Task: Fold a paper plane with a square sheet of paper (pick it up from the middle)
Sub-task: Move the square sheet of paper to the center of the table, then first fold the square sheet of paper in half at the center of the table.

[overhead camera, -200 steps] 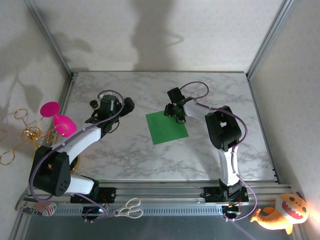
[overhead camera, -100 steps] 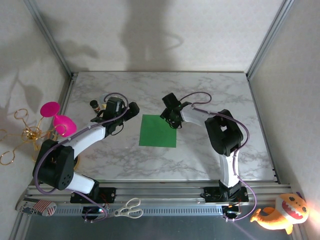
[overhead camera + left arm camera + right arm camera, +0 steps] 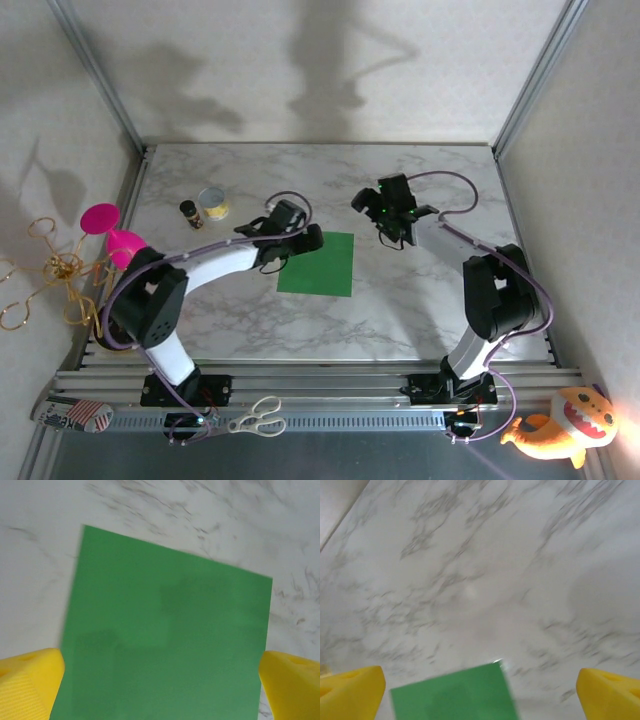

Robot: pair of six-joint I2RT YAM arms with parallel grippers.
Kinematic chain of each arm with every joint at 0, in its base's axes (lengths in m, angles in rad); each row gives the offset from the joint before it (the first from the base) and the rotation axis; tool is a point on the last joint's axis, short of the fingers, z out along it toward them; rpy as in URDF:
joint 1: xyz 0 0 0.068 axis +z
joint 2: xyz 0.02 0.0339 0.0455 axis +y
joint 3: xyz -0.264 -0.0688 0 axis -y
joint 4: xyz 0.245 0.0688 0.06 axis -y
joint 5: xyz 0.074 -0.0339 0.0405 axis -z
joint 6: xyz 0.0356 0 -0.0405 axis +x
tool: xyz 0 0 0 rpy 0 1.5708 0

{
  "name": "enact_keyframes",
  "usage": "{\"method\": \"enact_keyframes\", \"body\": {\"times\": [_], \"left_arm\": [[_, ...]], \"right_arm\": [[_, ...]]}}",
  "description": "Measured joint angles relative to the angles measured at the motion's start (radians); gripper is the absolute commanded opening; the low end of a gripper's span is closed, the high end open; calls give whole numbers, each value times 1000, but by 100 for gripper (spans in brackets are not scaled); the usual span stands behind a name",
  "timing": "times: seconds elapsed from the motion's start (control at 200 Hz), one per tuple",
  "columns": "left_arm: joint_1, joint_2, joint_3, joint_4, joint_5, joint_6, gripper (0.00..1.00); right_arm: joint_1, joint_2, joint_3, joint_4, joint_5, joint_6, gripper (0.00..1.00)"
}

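The square sheet of paper (image 3: 318, 265) is bright green and lies flat and unfolded on the marble table (image 3: 420, 290). My left gripper (image 3: 303, 241) hangs open over the sheet's left edge. In the left wrist view the sheet (image 3: 170, 630) spreads between the yellow fingertips (image 3: 30, 680) of that gripper (image 3: 160, 692). My right gripper (image 3: 392, 222) is open, up and to the right of the sheet, apart from it. In the right wrist view one sheet corner (image 3: 455, 695) lies low between that gripper's (image 3: 480, 695) fingertips (image 3: 610, 692), with nothing held.
A small tin (image 3: 212, 204) and a dark little bottle (image 3: 187, 212) stand at the back left of the table. Pink pieces (image 3: 112, 236) and gold wire (image 3: 40, 275) sit past the left edge. Scissors (image 3: 256, 417) and a plush toy (image 3: 560, 425) lie by the front rail.
The right gripper opened, let go of the sheet's corner and drew back to the right. The left arm swung right to the sheet's left edge. The sheet had slid left and squared up.
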Motion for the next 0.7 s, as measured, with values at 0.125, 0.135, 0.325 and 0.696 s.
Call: {"method": "enact_keyframes", "body": {"times": [0.125, 0.135, 0.325, 0.696], "left_arm": [[-51, 82, 78, -69, -15, 35, 99], [-54, 90, 85, -77, -16, 38, 99], [-75, 211, 216, -190, -36, 76, 94], [-87, 333, 338, -290, -53, 90, 90]], "right_arm": [[-39, -14, -55, 29, 15, -94, 99], [-42, -16, -59, 32, 18, -100, 99], [-78, -30, -84, 67, 26, -166, 99], [-100, -30, -84, 74, 22, -177, 99]]}}
